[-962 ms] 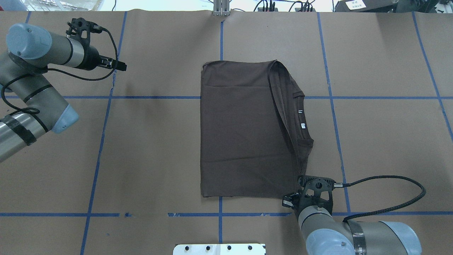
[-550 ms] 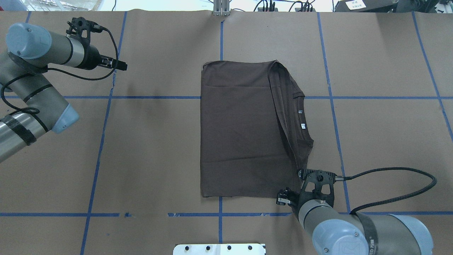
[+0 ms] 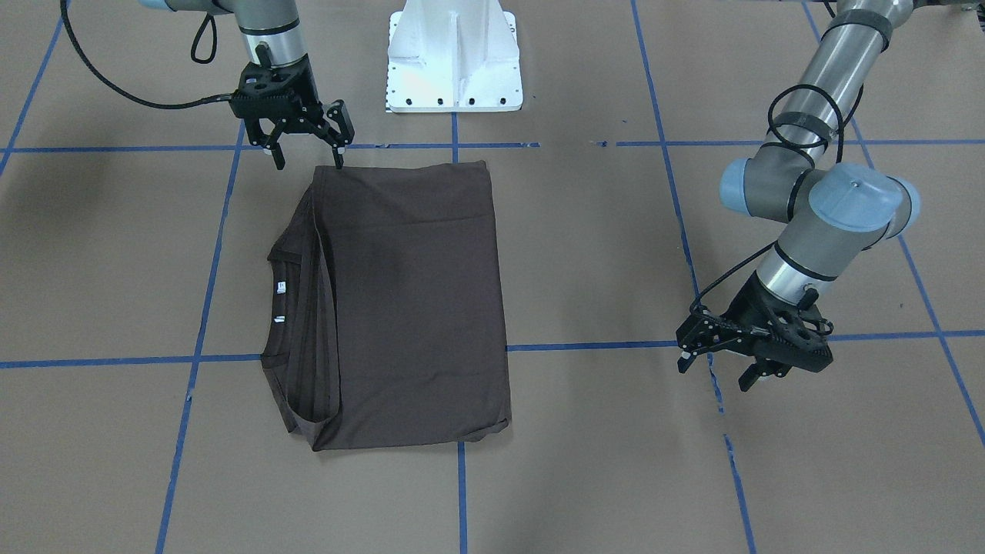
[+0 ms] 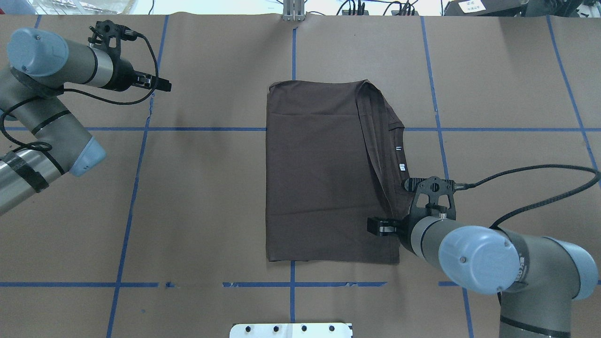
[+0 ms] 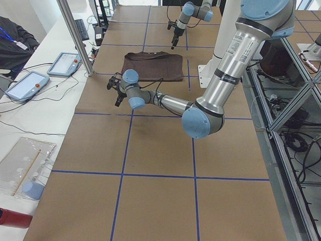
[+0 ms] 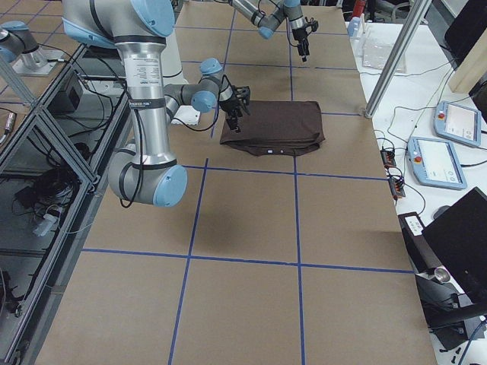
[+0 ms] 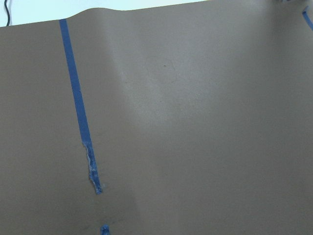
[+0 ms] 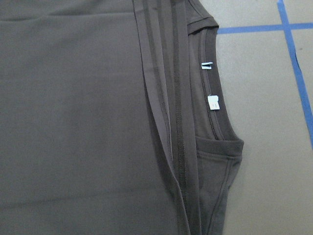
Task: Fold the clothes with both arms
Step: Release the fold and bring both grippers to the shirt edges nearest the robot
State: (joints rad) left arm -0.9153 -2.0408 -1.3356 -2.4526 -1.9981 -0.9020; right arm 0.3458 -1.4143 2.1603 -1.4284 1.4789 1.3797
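**A:** Where does the T-shirt sit?

**B:** The dark brown T-shirt lies flat in the middle of the table, folded into a neat rectangle. Its ribbed collar faces the table's right end, with two white neck tags showing inside it. Folded hems run in stripes just beside the collar.

**A:** And the right pincer?

**B:** The right pincer hangs over the shirt's corner nearest the robot-side edge and the right end. It points down with its jaws spread wide and holds nothing. One fingertip is right at the cloth's corner; whether it touches, I cannot tell.

**A:** The left one?

**B:** The left pincer hovers well apart from the shirt, toward the table's left end, above a crossing of blue tape lines. Its jaws are parted too, and empty. Its wrist camera sees bare table and a tape strip with a torn end.

**A:** Anything else there?

**B:** The white pedestal stands at the robot-side edge, near the shirt's short side.
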